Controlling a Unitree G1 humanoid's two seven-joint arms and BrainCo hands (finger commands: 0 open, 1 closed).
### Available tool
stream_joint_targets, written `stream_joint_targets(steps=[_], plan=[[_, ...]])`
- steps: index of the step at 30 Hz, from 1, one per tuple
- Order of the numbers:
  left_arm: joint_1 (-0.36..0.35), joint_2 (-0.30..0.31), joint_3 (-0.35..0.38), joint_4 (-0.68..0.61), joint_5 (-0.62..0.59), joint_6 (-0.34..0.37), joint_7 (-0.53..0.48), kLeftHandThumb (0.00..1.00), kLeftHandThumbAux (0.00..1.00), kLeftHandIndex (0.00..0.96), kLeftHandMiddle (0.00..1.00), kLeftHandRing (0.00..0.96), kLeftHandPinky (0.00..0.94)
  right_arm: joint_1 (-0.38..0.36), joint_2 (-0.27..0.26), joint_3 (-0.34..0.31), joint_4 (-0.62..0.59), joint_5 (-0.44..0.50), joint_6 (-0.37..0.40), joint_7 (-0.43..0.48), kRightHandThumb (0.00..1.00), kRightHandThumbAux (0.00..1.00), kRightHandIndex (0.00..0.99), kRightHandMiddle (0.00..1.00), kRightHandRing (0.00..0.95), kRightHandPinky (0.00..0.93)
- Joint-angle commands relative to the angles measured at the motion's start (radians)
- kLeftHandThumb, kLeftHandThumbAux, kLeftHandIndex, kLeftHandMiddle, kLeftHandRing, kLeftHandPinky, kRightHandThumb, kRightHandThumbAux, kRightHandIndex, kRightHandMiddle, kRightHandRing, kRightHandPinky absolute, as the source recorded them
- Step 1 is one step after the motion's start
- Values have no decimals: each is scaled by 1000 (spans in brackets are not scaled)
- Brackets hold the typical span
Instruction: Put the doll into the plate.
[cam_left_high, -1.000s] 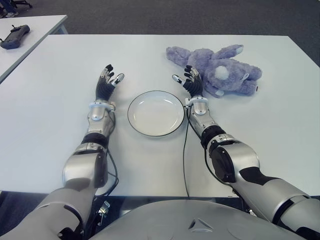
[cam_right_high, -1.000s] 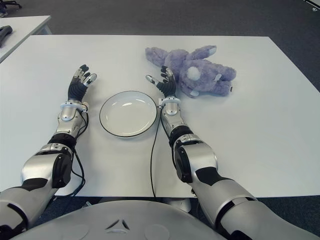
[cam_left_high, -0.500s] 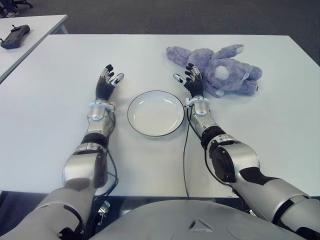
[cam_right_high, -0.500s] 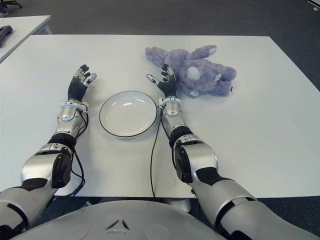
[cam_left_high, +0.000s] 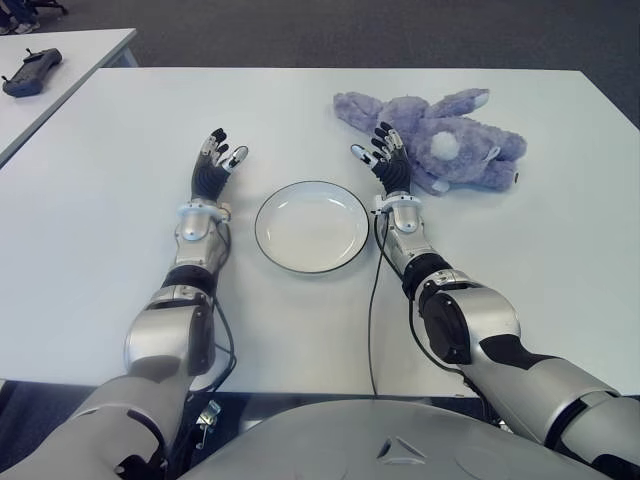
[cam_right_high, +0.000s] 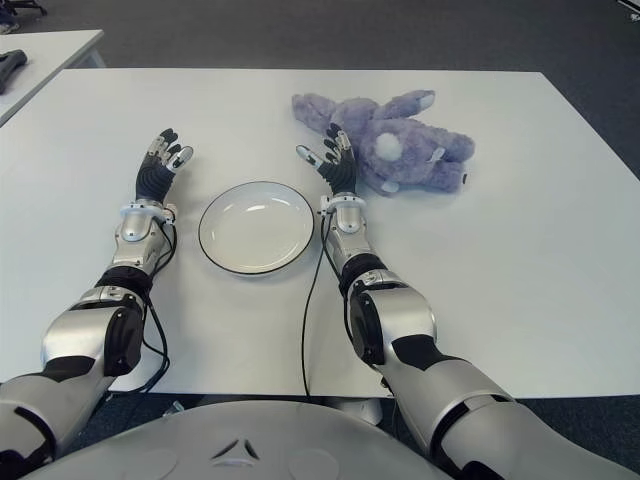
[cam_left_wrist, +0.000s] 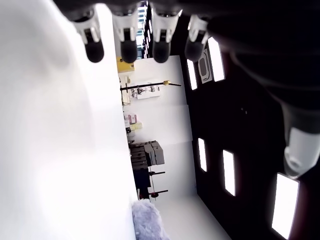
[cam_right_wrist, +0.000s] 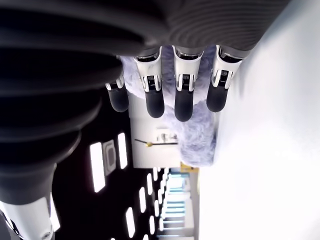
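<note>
A purple plush doll (cam_left_high: 440, 140) lies on the white table (cam_left_high: 120, 240), far right of centre. A white plate with a dark rim (cam_left_high: 312, 226) sits empty between my two forearms. My right hand (cam_left_high: 387, 163) is open with its fingers spread, just left of the doll, its fingertips (cam_right_wrist: 182, 105) close in front of the purple fur (cam_right_wrist: 197, 140). My left hand (cam_left_high: 216, 160) is open too, fingers stretched out, to the left of the plate and holding nothing.
A black controller (cam_left_high: 24, 72) lies on a second table at the far left. A thin black cable (cam_left_high: 372, 300) runs along the table beside my right forearm. The dark floor shows beyond the table's far edge.
My right hand has crept slightly forward and right, closer to the doll. The left hand, plate and doll have stayed where they were.
</note>
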Motion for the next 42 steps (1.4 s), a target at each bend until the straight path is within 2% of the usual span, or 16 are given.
stream_joint_targets(steps=[1, 15, 25, 33, 42], plan=[[270, -125, -51, 173, 53, 57, 25, 0, 507, 0, 0, 0, 0, 78, 224, -27, 16, 64, -110, 46, 0, 711, 80, 111, 105, 108], [266, -127, -46, 173, 36, 64, 13, 0, 511, 0, 0, 0, 0, 48, 232, 27, -33, 45, -241, 28, 0, 757, 82, 107, 103, 126], [265, -127, -43, 172, 30, 61, 2, 0, 515, 0, 0, 0, 0, 15, 195, 74, -89, 16, -341, -12, 8, 744, 67, 106, 114, 141], [263, -127, -48, 173, 35, 66, 14, 0, 504, 0, 0, 0, 0, -39, 149, 113, -73, -48, -343, -108, 34, 744, 63, 105, 114, 137], [261, -126, -50, 176, 37, 71, 10, 0, 507, 0, 0, 0, 0, -72, 113, 147, -75, -90, -314, -151, 55, 725, 54, 92, 101, 131]])
